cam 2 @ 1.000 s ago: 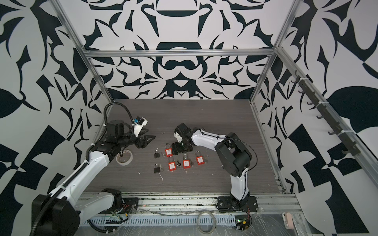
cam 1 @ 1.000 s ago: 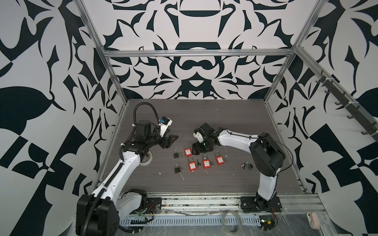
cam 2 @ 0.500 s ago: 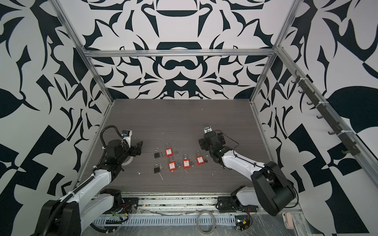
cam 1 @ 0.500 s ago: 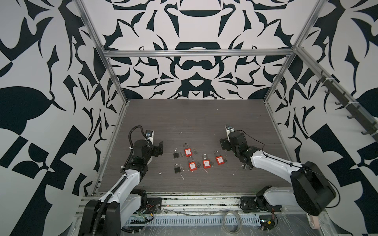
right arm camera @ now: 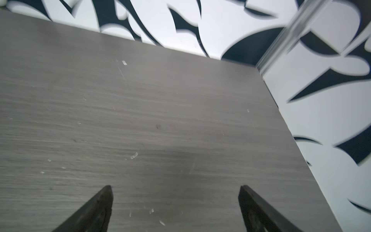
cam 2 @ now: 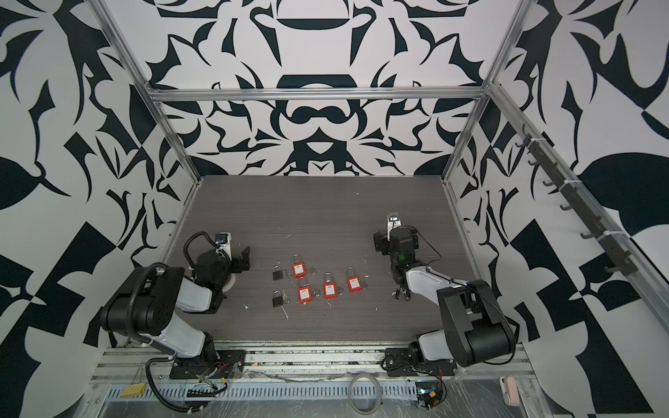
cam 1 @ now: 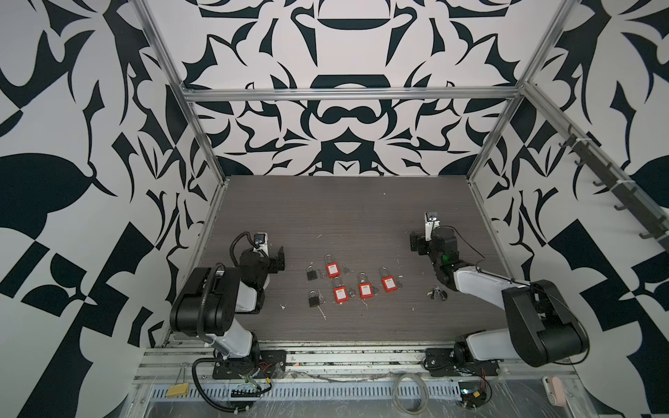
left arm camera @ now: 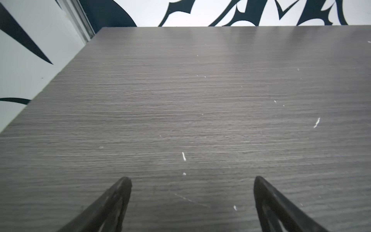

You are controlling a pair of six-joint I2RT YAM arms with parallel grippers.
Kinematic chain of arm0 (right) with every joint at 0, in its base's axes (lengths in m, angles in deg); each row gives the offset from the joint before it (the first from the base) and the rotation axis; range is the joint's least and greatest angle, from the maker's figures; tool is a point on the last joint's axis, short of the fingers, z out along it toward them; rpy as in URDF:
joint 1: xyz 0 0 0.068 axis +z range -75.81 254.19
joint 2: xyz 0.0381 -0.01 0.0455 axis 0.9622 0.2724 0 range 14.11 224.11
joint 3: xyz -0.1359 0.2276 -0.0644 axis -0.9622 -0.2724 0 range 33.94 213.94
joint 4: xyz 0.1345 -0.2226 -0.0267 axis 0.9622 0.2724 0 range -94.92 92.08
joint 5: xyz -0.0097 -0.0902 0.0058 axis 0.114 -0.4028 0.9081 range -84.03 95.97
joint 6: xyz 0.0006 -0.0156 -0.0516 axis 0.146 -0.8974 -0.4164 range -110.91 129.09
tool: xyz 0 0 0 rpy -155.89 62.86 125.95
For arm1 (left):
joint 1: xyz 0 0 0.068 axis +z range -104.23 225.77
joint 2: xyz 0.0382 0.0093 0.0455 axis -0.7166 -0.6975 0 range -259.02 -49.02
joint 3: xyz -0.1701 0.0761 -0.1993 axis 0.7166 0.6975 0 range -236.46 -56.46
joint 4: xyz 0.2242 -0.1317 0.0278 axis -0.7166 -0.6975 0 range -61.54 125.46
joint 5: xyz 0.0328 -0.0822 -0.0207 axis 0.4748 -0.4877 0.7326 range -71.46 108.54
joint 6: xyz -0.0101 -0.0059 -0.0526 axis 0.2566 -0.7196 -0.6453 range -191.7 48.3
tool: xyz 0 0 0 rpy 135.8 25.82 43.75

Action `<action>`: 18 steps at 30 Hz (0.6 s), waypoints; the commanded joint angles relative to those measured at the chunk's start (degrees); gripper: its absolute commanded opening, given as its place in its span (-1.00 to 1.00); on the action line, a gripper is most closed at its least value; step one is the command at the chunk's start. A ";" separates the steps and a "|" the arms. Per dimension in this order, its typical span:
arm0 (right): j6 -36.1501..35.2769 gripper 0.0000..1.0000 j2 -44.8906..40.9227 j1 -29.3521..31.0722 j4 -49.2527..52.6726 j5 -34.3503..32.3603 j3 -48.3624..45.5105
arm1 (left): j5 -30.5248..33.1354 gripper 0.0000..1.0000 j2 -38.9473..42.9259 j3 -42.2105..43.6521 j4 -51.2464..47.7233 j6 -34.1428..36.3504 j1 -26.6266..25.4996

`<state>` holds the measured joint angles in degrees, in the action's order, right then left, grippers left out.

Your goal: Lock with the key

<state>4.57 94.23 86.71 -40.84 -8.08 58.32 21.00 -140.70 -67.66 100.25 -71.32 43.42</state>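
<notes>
You have a grey wood-grain table (cam 1: pixel 344 217) boxed in by walls (cam 1: pixel 344 119) printed in a bold black and white pattern and held by a metal frame (cam 1: pixel 347 94), with a rack of dark hooks (cam 1: pixel 611 177) running along the right-hand wall in both top views. Small white scraps (cam 1: pixel 282 307) lie scattered over the table's surface, and both wrist views show you more of them. Off the table's near edge you see a coil of clear tube (cam 1: pixel 411 392), a small yellow block (cam 1: pixel 176 390) toward the left and a small pale pink object (cam 1: pixel 554 399) at the far right.
</notes>
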 commanded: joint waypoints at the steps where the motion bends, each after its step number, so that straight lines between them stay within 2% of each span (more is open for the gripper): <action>1: -2.17 0.99 4.38 -0.93 -17.85 1.68 -6.18 | -2.41 0.99 2.28 -0.91 4.82 -0.62 0.76; 2: -0.21 1.00 4.52 -2.51 -17.03 1.89 -6.24 | -1.83 0.99 2.23 -1.65 3.60 -0.96 0.72; 3: -0.12 1.00 6.31 -4.49 -20.64 8.58 -7.58 | -0.93 0.98 1.88 -1.98 3.73 -1.19 0.75; 4: -0.70 0.99 9.47 -4.82 -25.66 10.04 -8.04 | -0.24 0.98 1.41 -2.28 4.00 -1.39 0.73; 5: -0.27 1.00 10.24 -4.80 -24.48 7.59 -7.16 | 0.86 0.98 1.15 -2.84 3.48 -1.66 0.74; 6: 1.12 1.00 8.51 -5.22 -17.32 7.04 -5.04 | 1.65 0.99 1.44 -3.65 1.40 -1.99 0.72; 9: 3.15 1.00 9.38 -5.66 -18.50 1.08 -4.76 | 2.01 0.99 2.29 -7.62 -7.43 -2.74 0.77; 11: 3.55 1.00 8.69 -5.63 -17.23 0.81 -4.63 | 1.81 0.99 2.51 -10.01 -12.43 -1.94 0.62; 14: 3.11 1.00 9.06 -5.65 -17.57 1.19 -4.53 | -1.85 0.98 2.17 -9.03 -9.91 -0.80 0.64; 15: 3.11 1.00 9.02 -5.65 -17.25 1.34 -4.43 | -3.89 0.99 1.96 -9.58 -10.37 0.31 0.64; 18: 3.15 1.00 9.09 -5.66 -17.51 1.24 -4.44 | -4.74 0.98 2.78 -10.73 -14.62 0.15 0.65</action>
<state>6.78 104.39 81.13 -56.21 -5.76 52.70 19.01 -139.06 -77.45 89.41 -71.67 43.90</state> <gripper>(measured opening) 0.999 0.992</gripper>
